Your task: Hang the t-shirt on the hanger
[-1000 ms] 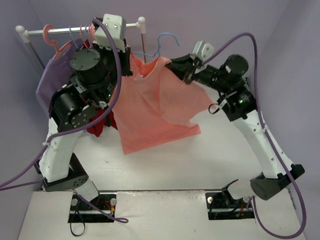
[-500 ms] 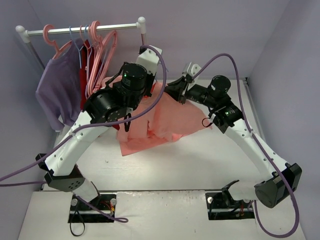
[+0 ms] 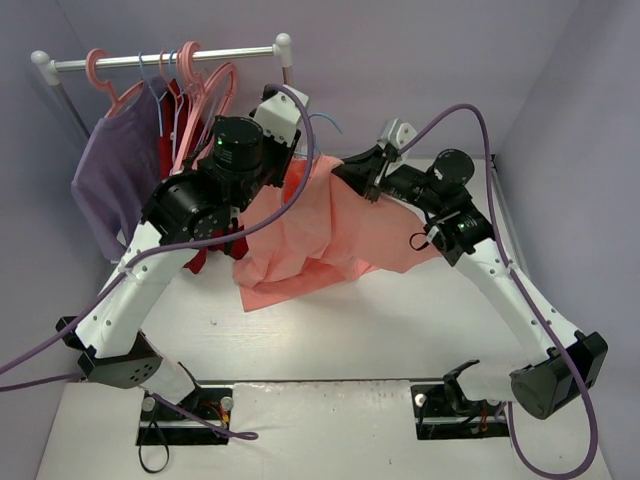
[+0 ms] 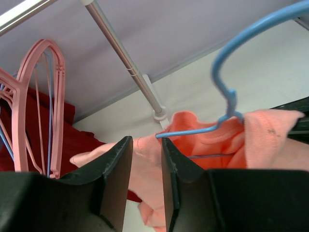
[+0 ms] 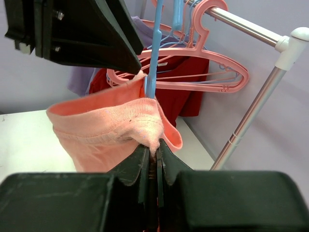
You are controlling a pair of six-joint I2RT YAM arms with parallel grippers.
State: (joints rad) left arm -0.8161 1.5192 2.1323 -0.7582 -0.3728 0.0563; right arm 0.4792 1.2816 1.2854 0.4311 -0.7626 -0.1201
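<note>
T-shirt [image 3: 330,232] over table [image 3: 350,325], lilac walls [image 3: 430,50]; right hand [image 5: 152,151] tight on it, left hand [image 4: 146,144] ajar.

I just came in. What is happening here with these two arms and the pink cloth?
Two robot arms are putting a salmon t-shirt on a light-blue wire hanger, above the table and beside a clothes rack. The right end effector is shut on a fold of the t-shirt near the collar. The hanger's hook stands up out of the neck opening, so the hanger seems to be inside the shirt. The left end effector is close by, jaws parted, gripping nothing.
</note>
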